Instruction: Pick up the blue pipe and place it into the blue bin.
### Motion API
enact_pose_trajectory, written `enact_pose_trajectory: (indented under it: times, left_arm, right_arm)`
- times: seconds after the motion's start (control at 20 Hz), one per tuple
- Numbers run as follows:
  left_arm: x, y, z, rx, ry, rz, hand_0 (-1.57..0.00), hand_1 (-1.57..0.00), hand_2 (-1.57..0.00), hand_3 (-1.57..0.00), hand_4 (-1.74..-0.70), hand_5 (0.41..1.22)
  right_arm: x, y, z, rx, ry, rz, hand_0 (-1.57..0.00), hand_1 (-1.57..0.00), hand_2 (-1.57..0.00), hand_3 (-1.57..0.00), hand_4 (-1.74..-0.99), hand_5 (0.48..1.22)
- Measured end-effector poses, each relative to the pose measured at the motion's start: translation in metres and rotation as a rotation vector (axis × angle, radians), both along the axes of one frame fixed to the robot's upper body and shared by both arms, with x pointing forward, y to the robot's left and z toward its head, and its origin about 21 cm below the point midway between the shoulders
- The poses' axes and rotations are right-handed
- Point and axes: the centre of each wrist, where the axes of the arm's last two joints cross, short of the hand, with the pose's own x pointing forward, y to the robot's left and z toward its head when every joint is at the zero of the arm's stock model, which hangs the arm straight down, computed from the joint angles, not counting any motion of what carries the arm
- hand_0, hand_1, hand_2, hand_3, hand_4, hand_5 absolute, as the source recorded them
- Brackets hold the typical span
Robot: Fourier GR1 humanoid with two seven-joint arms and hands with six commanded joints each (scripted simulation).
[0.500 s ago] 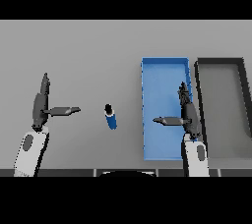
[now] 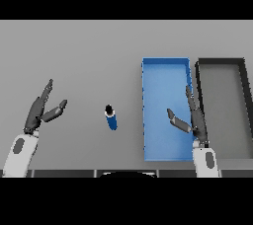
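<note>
A short blue pipe [image 2: 111, 118] with a dark end lies on the grey table, between my two hands. The blue bin [image 2: 165, 66] stands to its right, nothing visible inside it. My right hand [image 2: 194, 118] hovers over the bin's right side, fingers straight and thumb spread, holding nothing. My left hand [image 2: 40, 110] is at the left, well clear of the pipe, open with fingers pointing away and thumb out.
A black bin [image 2: 220, 62] stands right next to the blue bin on its right side. The grey table [image 2: 89, 61] stretches wide behind and left of the pipe.
My left hand has turned, its thumb now angled upward rather than pointing sideways. My right hand's thumb has tilted as well. The pipe has not moved.
</note>
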Motion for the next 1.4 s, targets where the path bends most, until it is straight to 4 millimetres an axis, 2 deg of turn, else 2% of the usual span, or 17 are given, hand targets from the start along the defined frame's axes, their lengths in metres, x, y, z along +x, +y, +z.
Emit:
enact_pose_trajectory:
  times: [0.25,0.45,0.6,0.7,0.85,1.0,1.15,1.4]
  left_arm:
    - [-0.002,0.004,0.002,-0.008,-0.002,-0.112,0.0,0.0,0.0,0.0,-0.98,0.584]
    - [-0.019,-0.006,0.008,0.019,0.054,-0.268,0.0,0.0,0.0,0.0,-1.05,0.535]
    - [-0.028,-0.031,0.001,0.014,0.132,-0.381,0.0,0.0,0.0,0.0,-1.11,0.497]
    - [-0.034,-0.05,-0.004,0.022,0.154,-0.433,0.0,0.0,0.0,0.0,-1.13,0.475]
    - [-0.039,-0.067,-0.012,0.041,0.182,-0.479,0.0,0.0,0.0,0.0,-1.14,0.45]
    - [-0.033,-0.088,-0.016,0.021,0.182,-0.502,0.0,0.0,0.0,0.0,-1.15,0.452]
    - [-0.031,-0.111,-0.028,-0.001,0.175,-0.523,0.0,0.0,0.0,0.0,-1.16,0.46]
    - [-0.014,-0.135,-0.038,-0.035,0.152,-0.526,0.0,0.0,0.0,0.0,-1.12,0.456]
  right_arm:
    - [-0.002,0.003,0.003,-0.019,0.037,0.012,0.0,0.0,0.0,0.0,-1.192,0.621]
    - [0.002,0.005,0.005,-0.032,0.029,0.021,0.0,0.0,0.0,0.0,-1.176,0.615]
    - [0.001,0.004,0.003,-0.033,0.038,0.024,0.0,0.0,0.0,0.0,-1.164,0.617]
    - [-0.001,0.005,0.004,-0.033,0.028,0.022,0.0,0.0,0.0,0.0,-1.182,0.618]
    - [-0.001,0.002,0.006,-0.02,0.032,0.01,0.0,0.0,0.0,0.0,-1.197,0.615]
    - [-0.001,0.009,0.0,-0.007,0.05,0.022,0.0,0.0,0.0,0.0,-1.218,0.627]
    - [-0.003,0.003,0.003,-0.015,0.045,0.02,0.0,0.0,0.0,0.0,-1.211,0.622]
    - [-0.002,0.005,0.003,-0.012,0.06,0.003,0.0,0.0,0.0,0.0,-1.211,0.634]
